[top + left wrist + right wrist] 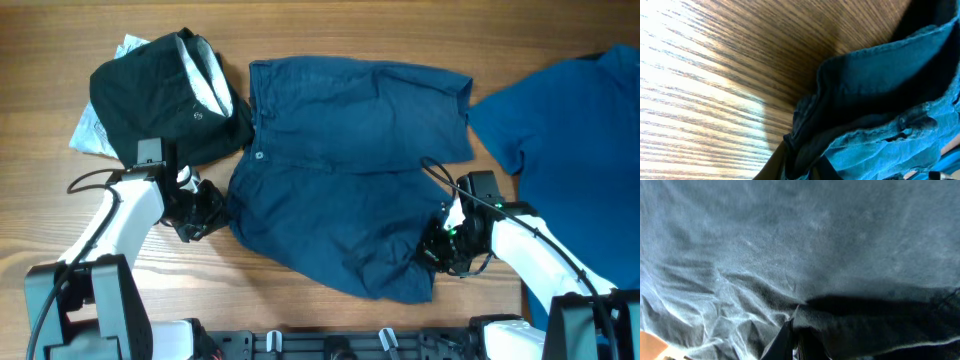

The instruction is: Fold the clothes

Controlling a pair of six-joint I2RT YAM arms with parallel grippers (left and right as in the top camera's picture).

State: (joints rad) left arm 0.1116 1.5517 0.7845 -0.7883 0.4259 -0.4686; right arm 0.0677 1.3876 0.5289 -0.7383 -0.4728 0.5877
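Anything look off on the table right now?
Nothing spilled or damaged. The dark teal denim-like shorts lie smooth on the far leg, but the near leg is rumpled and bunched by the right gripper. The crumpled black garment with pale lining appears to touch their waistband.

Brown wood-grain table top (340, 30) is seen filling the overhead view. Crumpled black garment with pale grey-white lining (150, 100) is laid far left, bright royal-blue shirt (580, 130) at the right edge. Black rail (330, 345) is seen along the near edge. Strong pale glare (685, 95) is thrown on the wood in the left wrist view.
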